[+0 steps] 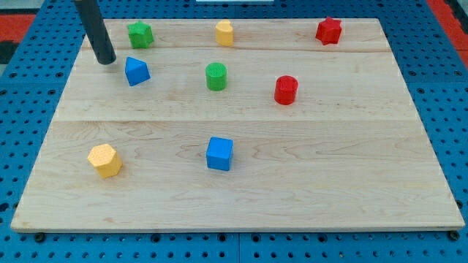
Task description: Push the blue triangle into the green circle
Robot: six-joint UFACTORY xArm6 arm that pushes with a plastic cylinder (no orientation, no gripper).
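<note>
The blue triangle lies on the wooden board at the upper left. The green circle stands to its right, about a hundred pixels away, with bare board between them. My tip rests on the board just left of and slightly above the blue triangle, with a small gap between them. The dark rod rises from the tip toward the view's top left.
A green star-like block sits above the triangle. A yellow block and a red star lie along the top. A red cylinder, a blue cube and a yellow hexagon lie elsewhere.
</note>
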